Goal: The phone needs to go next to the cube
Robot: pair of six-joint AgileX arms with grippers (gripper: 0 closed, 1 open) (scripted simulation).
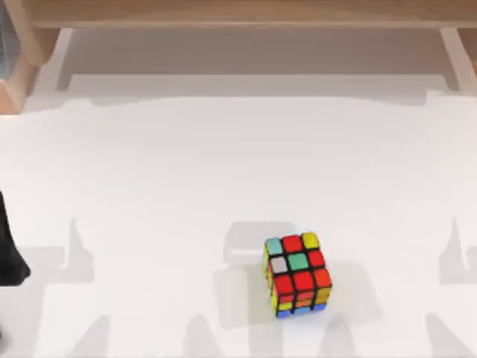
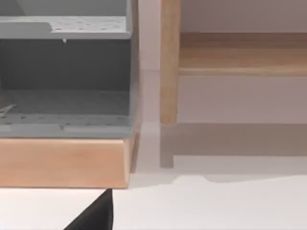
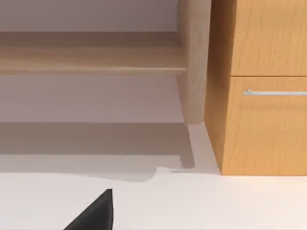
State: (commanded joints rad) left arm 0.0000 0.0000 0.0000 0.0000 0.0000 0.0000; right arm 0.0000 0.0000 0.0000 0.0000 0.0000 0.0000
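The cube [image 1: 297, 274], a small puzzle cube with black edges and red, yellow, teal, green, white and orange stickers, rests on the white table [image 1: 149, 186] right of centre near the front edge. The phone is out of view. My left arm [image 1: 9, 253] is a dark shape at the table's left edge, far from the cube. A black part of the left gripper [image 2: 93, 214] juts into the left wrist view above the table. In the right wrist view a matching black part of the right gripper [image 3: 93, 213] hangs over bare table.
A wooden shelf [image 1: 238, 13] on legs spans the back of the table. A wood-framed unit with grey perforated panels [image 2: 64, 100] stands at the back left. At the back right is a wooden cabinet [image 3: 264, 96] with a drawer handle.
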